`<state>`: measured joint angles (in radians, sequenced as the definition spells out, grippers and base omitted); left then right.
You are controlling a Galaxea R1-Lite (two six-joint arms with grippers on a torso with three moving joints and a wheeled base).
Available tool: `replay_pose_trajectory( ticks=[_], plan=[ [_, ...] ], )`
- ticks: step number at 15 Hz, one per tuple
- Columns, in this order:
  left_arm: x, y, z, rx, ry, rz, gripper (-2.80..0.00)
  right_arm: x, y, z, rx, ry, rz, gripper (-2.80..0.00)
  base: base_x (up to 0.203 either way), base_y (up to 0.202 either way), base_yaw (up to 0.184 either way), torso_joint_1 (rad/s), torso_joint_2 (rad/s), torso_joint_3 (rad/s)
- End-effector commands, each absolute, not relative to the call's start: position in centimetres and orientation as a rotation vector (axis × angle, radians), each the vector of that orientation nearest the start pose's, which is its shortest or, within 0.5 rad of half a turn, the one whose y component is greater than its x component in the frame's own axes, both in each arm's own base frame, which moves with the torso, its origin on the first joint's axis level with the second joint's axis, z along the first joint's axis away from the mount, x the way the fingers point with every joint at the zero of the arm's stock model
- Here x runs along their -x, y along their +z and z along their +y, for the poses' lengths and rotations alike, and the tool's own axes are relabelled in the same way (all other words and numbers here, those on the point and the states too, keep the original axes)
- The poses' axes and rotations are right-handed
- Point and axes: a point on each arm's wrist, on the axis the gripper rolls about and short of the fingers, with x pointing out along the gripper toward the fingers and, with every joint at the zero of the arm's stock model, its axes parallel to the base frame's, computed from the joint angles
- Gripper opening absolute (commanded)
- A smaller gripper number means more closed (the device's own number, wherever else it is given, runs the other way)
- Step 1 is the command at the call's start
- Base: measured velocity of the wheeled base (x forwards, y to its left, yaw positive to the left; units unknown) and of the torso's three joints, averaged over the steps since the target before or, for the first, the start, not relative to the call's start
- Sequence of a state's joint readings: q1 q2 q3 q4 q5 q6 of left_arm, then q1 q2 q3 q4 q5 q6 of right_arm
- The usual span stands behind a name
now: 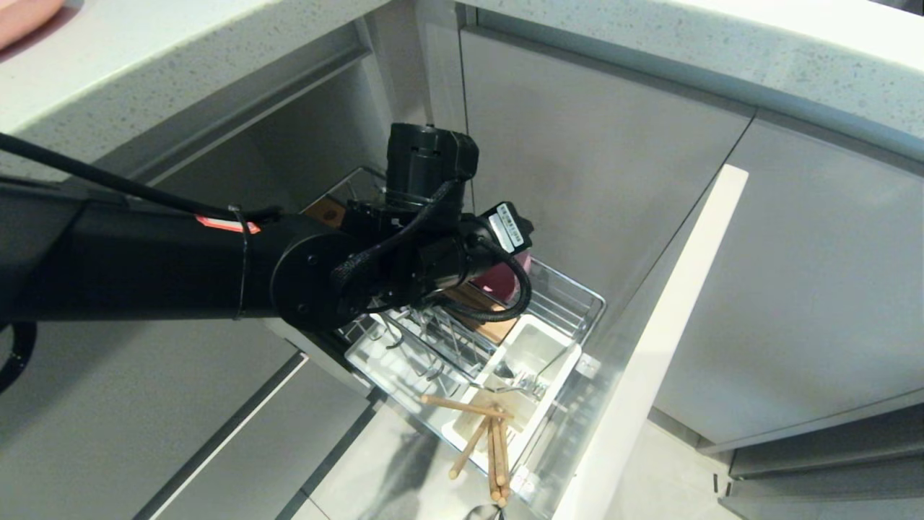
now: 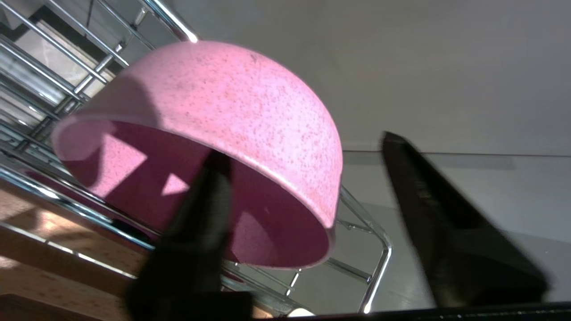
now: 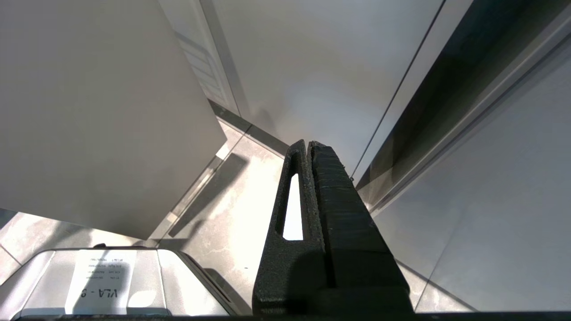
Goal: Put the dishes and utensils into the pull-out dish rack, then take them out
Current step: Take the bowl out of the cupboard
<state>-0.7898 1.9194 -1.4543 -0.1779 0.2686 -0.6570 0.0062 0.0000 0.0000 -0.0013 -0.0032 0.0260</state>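
Left wrist view: left gripper (image 2: 308, 147) fingers apart, straddling pink bowl (image 2: 232, 111) rim; bowl rigid, light, smooth — pinch rim wall. Right gripper (image 3: 310, 149) closed, parked.

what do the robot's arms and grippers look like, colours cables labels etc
The left arm is a thick matte black tube ending in round black joint housings, with a braided black cable looped around the wrist, a thin black cable tie and a small red-orange tag. A white label with black print sits on the wrist camera block. The left gripper has long, tapered black fingers. The right gripper has rough-textured black fingers, one slotted.
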Motion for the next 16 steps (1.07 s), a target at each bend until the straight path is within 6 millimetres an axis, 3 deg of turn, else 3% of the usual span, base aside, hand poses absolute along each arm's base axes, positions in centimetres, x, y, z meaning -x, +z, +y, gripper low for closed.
replay_pose_trajectory(
  ticks=[1,10,16],
  plan=[
    [-27.8,24.4,-27.3,0.499,-0.413,0.403,-2.80,2.3,7.5,0.0,-0.026,0.004,0.000,-2.80,0.000,0.000,0.000,0.000,0.00,0.000],
    [-27.2,25.2,-27.1,0.518,-0.426,0.393,-2.80,2.3,7.5,0.0,-0.026,0.003,0.000,-2.80,0.000,0.000,0.000,0.000,0.00,0.000],
    [-23.3,30.4,-24.5,0.604,-0.500,0.289,-2.80,2.3,7.5,0.0,-0.026,0.003,-0.001,-2.80,0.000,0.000,0.000,0.000,0.00,0.000]
  ],
)
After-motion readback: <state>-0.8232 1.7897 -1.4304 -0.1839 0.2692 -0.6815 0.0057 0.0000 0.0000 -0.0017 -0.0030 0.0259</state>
